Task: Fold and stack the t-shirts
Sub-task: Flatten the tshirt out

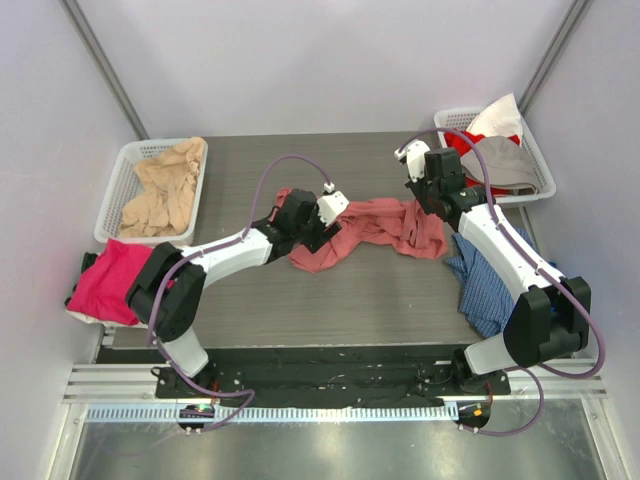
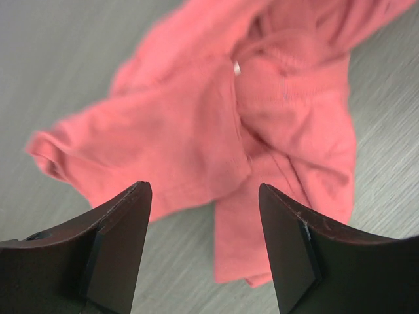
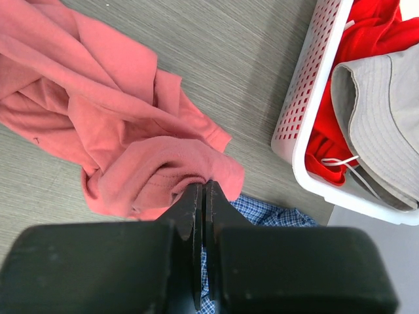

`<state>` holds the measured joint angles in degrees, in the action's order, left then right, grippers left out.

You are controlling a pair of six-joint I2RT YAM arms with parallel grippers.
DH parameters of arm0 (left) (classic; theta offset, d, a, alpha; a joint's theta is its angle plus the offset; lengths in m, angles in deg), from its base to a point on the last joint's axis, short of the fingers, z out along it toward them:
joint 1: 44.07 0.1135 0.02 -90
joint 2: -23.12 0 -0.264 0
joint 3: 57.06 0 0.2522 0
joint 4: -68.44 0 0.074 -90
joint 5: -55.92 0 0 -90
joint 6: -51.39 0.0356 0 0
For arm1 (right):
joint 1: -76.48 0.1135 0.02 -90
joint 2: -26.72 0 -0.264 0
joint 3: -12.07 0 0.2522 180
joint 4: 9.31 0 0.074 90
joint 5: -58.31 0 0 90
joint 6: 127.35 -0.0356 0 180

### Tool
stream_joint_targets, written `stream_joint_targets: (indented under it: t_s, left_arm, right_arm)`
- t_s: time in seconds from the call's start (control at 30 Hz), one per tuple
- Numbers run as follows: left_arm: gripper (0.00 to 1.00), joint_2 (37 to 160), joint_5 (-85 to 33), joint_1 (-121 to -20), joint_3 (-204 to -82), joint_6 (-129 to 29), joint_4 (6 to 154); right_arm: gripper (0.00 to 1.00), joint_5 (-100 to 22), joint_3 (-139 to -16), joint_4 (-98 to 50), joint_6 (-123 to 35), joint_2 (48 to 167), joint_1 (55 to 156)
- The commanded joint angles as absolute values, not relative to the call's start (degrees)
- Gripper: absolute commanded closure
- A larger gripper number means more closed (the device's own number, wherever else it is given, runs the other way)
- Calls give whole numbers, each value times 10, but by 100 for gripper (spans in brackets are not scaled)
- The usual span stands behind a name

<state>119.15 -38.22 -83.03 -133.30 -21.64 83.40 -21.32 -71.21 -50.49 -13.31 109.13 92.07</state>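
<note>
- The salmon-red t-shirt [image 1: 370, 232] [image 2: 196, 124] [image 3: 111, 124] lies crumpled in the middle of the table [image 1: 300, 300] – unfolded, strung out between the two arms.
- The left gripper [image 1: 322, 222] [image 2: 204, 193] hangs over the shirt's left end, its fingers [image 2: 124, 229] well apart with nothing between them.
- The right gripper [image 1: 422, 212] [image 3: 203, 190] has its fingers pressed together, tips right at a bunched fold at the shirt's right end; I cannot tell whether any cloth is pinched.
- A blue checked cloth [image 1: 485, 280] [image 3: 262, 212] lies on the table beside the right arm, close to that end of the shirt.
- The left basket [image 1: 125, 170] holds beige shirts [image 1: 165, 190].
- A magenta-pink shirt [image 1: 110, 280] lies at the table's left edge, near the left arm's base.
- The right basket [image 1: 540, 160] [image 3: 308, 98], far right corner, holds a red shirt [image 1: 462, 142] [image 3: 366, 39] under a grey garment [image 1: 505, 165] [image 3: 386, 111].
</note>
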Motion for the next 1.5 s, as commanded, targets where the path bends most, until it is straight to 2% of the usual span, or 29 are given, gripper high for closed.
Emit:
stream_joint_targets:
  t_s: [0.0,0.5,0.97,1.03,1.13,1.17,1.23,1.47]
  left_arm:
    - [29,1209,-368,-826,-1323,-235,836]
    - [36,1263,-374,-826,-1357,-222,824]
    - [57,1282,-380,-826,-1382,-224,809]
    - [62,1281,-379,-826,-1383,-224,809]
    - [75,1289,-380,-825,-1398,-221,811]
    - [87,1292,-380,-826,-1402,-220,814]
    - [100,1296,-385,-826,-1407,-223,815]
    - [100,1251,-436,-823,-1400,-217,803]
  right_arm:
    - [99,-204,-710,-483,-136,1064,922]
    - [99,-198,-704,-481,-134,1058,922]
    - [99,-187,-690,-483,-123,1051,922]
    - [99,-187,-691,-484,-123,1051,922]
    - [99,-188,-694,-485,-123,1052,922]
    - [99,-188,-695,-486,-123,1052,922]
    - [99,-187,-696,-486,-123,1052,922]
    - [99,-147,-742,-491,-110,1054,922]
